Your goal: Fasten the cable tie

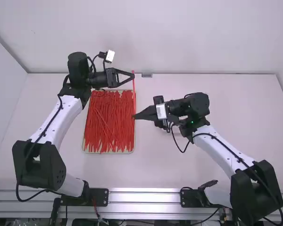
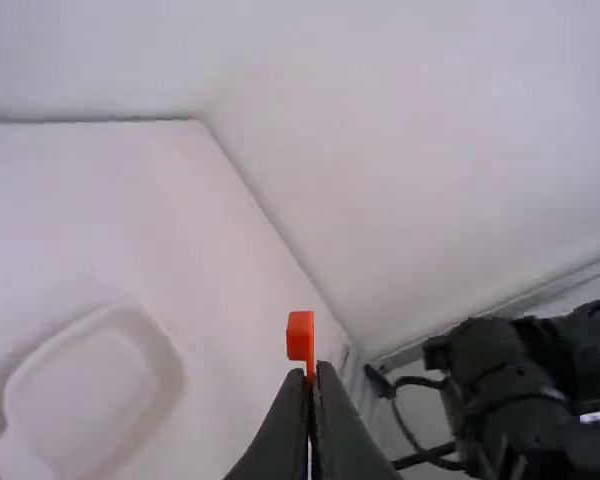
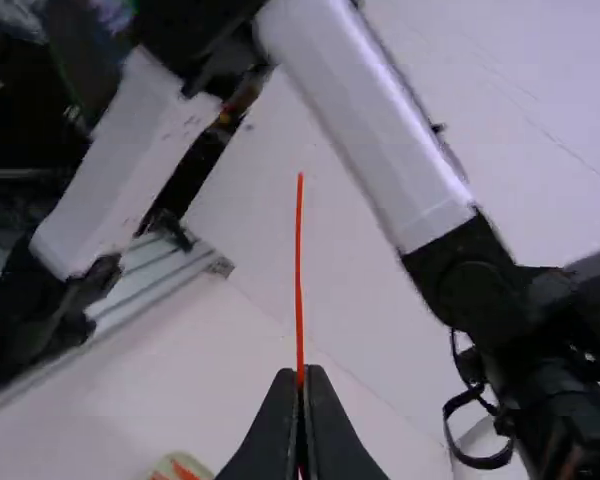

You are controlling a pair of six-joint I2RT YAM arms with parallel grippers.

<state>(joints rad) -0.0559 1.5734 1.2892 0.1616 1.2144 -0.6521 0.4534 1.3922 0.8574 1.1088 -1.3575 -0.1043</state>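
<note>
Looking at your left claw [image 1: 132, 76], you see it pinched shut on a red cable tie [image 1: 133, 84] over the tray's [image 1: 134, 141] far right corner. The tie's long side runs near to far, head end far. Your right claw [image 1: 134, 116] is pinched shut on a thin red strip [image 3: 299, 270] that points straight out.

No lettering, label or number is legible on anything here

Red cable tie [image 1: 133, 84], head pinched in left tool [image 1: 132, 74].

white table [image 1: 236, 99], plain white walls [image 1: 179, 33], alu rail [image 1: 141, 194] at front
</note>
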